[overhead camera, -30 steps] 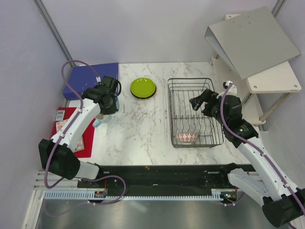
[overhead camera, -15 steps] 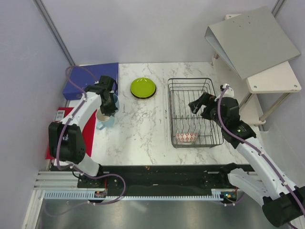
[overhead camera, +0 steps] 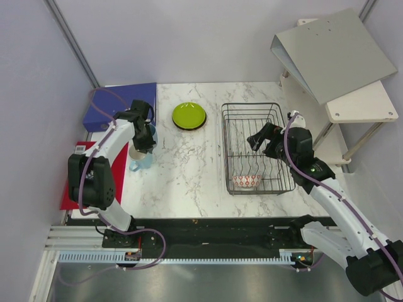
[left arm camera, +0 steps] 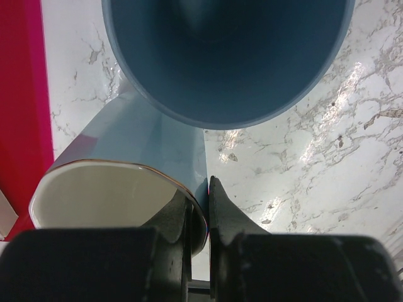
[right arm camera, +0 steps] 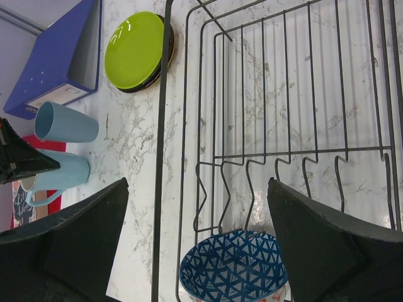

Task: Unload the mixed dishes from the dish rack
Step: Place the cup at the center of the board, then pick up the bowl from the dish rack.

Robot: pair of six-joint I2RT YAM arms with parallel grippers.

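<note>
Partly hidden cup (overhead camera: 142, 160), bowl (right arm camera: 233, 272) edge cropped

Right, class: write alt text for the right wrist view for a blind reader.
The open right pincer hangs over a black wire dish rack holding a blue patterned bowl. Left of the rack: a lime green plate and two light blue cups.

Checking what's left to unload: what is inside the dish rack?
Only a bowl at its near end: blue patterned inside, red-and-white outside. Nothing else shows among the dish rack wires.
</note>
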